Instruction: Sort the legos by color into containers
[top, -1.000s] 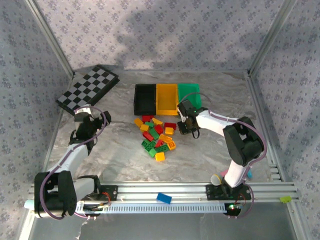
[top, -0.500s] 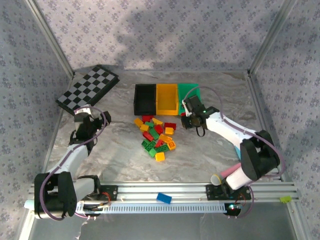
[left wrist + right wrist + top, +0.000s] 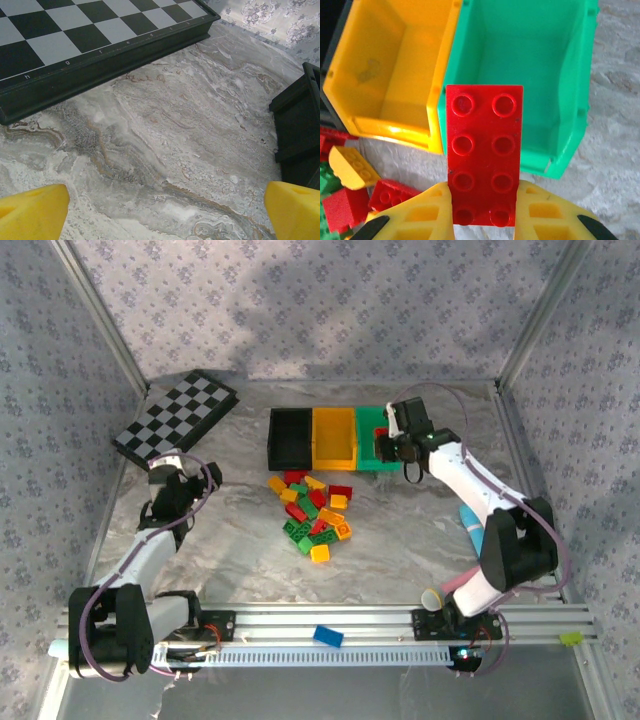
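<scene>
3 containers [image 3: 334,438] | 1 red lego [image 3: 484,152] clamped in right jaws

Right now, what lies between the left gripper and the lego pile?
Just bare marbled tabletop, per the top view; the left gripper sits apart, left of the lego pile.

The brick [image 3: 484,155] is red, and the fingers [image 3: 540,215] are yellow. There is a black bin [image 3: 290,437], a yellow bin [image 3: 390,65] and a green bin [image 3: 540,75]. The pile [image 3: 312,510] is red, yellow and green. The board [image 3: 175,418] has black and white squares. The table [image 3: 165,130] is grey and swirly.
</scene>
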Available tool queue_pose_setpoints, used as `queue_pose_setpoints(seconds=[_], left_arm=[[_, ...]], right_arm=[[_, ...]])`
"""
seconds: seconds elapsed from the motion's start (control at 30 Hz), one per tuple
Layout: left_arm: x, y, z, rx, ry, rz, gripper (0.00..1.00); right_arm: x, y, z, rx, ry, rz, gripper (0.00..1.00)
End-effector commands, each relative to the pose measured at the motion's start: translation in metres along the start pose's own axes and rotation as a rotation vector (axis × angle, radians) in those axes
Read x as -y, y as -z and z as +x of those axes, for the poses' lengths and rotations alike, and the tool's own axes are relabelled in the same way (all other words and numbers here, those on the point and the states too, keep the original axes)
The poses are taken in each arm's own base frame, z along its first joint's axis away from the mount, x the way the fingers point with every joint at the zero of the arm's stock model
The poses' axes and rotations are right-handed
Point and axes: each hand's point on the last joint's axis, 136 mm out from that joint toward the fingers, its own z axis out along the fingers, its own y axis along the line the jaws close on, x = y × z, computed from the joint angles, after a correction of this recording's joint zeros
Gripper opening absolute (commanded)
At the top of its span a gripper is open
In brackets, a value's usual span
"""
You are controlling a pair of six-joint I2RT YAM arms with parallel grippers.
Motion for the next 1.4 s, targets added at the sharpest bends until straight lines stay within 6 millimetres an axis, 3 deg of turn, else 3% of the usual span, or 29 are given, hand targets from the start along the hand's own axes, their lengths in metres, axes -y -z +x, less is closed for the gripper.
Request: queue_pose_setpoints(seconds=[0.0, 0.17, 0.27, 0.4, 0.6, 0.93, 1.1, 1.23, 1.27, 1.37], left_arm=[[0.002, 0.003, -0.004, 0.021, 0.006, 0.003, 1.00], [0.002, 0.004, -0.005, 0.019, 0.001, 0.000, 1.00], [0.002, 0.004, -0.005, 0.017, 0.000, 0.001, 1.00], [0.002, 0.004, -0.004, 0.016, 0.000, 0.003, 1.00], [0.003, 0.003, -0.004, 0.012, -0.002, 0.003, 1.00], [0.007, 0.002, -0.002, -0.001, 0.001, 0.029, 1.00], [0.029, 0.002, 0.001, -0.033, 0.001, 0.132, 1.00], [0.043, 0.008, 0.023, -0.148, 0.058, 0.147, 0.98], [0.048, 0.011, 0.032, -0.180, 0.075, 0.154, 0.98], [0.063, 0.023, 0.058, -0.282, 0.075, 0.169, 0.97]], right_arm=[[-0.004, -0.015, -0.014, 0.001, -0.017, -0.029, 0.20], [0.006, -0.046, -0.016, -0.077, -0.011, 0.019, 0.25], [0.007, -0.050, -0.018, -0.080, 0.004, 0.033, 0.45], [0.004, -0.047, -0.018, -0.077, 0.039, 0.058, 0.55], [-0.009, -0.037, -0.008, -0.086, 0.079, 0.037, 0.55], [-0.028, -0.020, 0.026, -0.093, 0.107, 0.013, 0.55], [-0.026, -0.019, 0.029, -0.064, 0.096, 0.017, 0.55], [-0.028, -0.020, 0.026, -0.045, 0.096, 0.010, 0.55], [-0.024, -0.026, 0.040, -0.073, 0.098, 0.017, 0.55], [-0.024, -0.030, 0.040, -0.065, 0.106, 0.016, 0.55]])
